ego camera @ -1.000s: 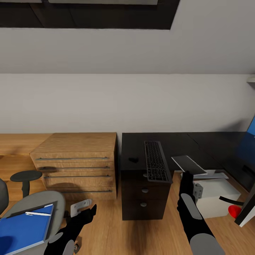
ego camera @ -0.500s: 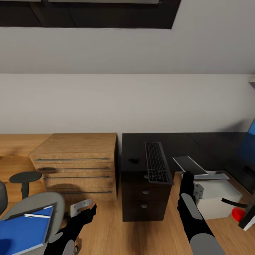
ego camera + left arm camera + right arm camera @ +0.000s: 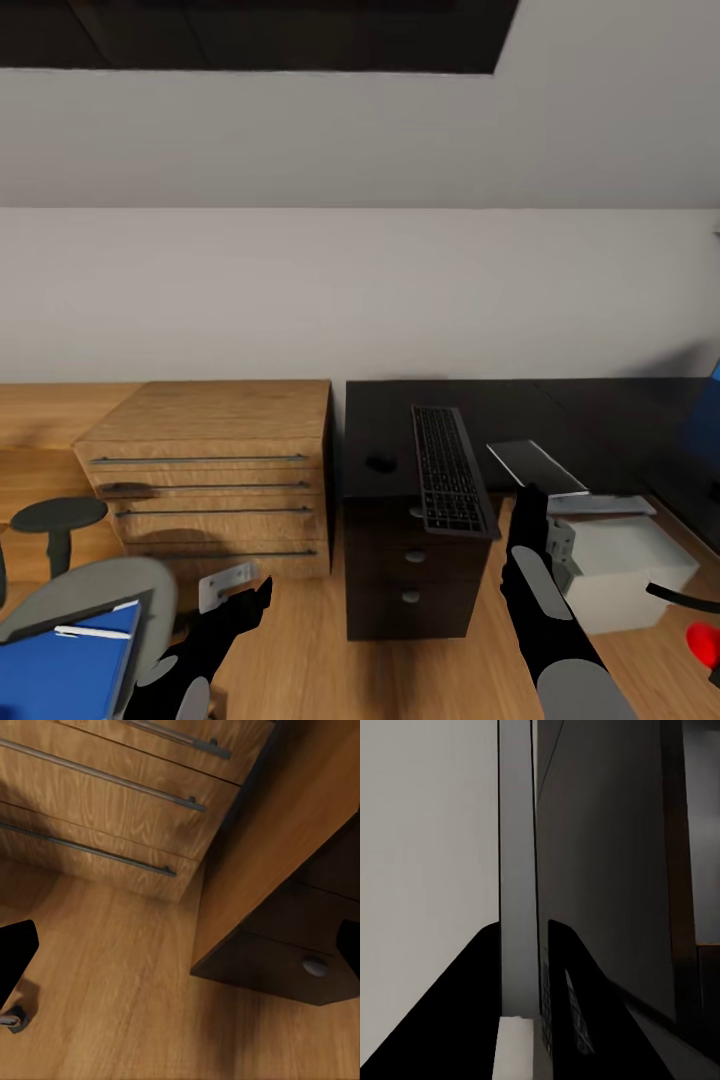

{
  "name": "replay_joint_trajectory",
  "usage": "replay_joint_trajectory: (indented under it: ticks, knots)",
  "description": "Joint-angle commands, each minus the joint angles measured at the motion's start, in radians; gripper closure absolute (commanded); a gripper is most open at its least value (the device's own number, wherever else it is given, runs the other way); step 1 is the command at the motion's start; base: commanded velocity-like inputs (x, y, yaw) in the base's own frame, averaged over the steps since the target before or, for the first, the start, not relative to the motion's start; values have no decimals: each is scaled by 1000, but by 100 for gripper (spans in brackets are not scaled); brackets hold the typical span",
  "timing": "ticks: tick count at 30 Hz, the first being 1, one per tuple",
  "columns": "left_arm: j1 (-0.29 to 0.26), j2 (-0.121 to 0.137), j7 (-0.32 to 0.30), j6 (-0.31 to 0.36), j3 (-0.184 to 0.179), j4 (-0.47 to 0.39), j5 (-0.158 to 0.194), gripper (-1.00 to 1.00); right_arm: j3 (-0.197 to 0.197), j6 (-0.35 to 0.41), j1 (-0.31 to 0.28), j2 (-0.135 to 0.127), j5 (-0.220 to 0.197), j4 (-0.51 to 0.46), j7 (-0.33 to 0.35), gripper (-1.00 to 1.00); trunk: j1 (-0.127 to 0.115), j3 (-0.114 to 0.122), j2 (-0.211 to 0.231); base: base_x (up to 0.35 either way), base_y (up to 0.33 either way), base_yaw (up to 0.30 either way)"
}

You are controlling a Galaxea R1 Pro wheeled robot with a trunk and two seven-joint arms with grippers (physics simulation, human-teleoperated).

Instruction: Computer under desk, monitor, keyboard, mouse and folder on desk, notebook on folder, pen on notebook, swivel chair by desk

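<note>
Lately the whole head view has slid, which reads as the robot's own camera moving rather than the furniture. The swivel chair (image 3: 95, 590) now sits further into the near left corner and the desk (image 3: 600, 410) a little closer. It suggests the base is closing on the desk while the chair's load waits.

Nearest, the blue folder (image 3: 55, 670) lies on the chair seat with the pen (image 3: 85, 632) on top. A dark strip under the pen is probably the notebook (image 3: 100, 608).

The left gripper (image 3: 238, 588) hangs over the plank floor. Its fingers (image 3: 16, 956) are spread wide and hold nothing.

The right gripper (image 3: 528, 500) appears closed on a thin grey slab (image 3: 535, 465) (what it is cannot be told), edge-on between the fingers in the right wrist view.

Beyond, the keyboard (image 3: 447, 470) overhangs the desk's front edge, with the mouse (image 3: 380, 463) just beside it. The computer (image 3: 625, 560) stands on the floor by the desk, and a wooden cabinet (image 3: 210, 470) stands against the far wall.
</note>
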Motion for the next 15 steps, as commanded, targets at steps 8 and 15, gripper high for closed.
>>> replay_joint_trajectory:
  ticks: [8,15]
  knots:
    - [-1,0,9,3,-1,-1,10,-100,-2,-1,-1,0,-8,0,8,100,0,-1,0,138,0,0]
    - [-1,0,9,3,-1,-2,10,-100,-2,0,-1,0,-7,0,6,100,0,-1,0,17,0,0]
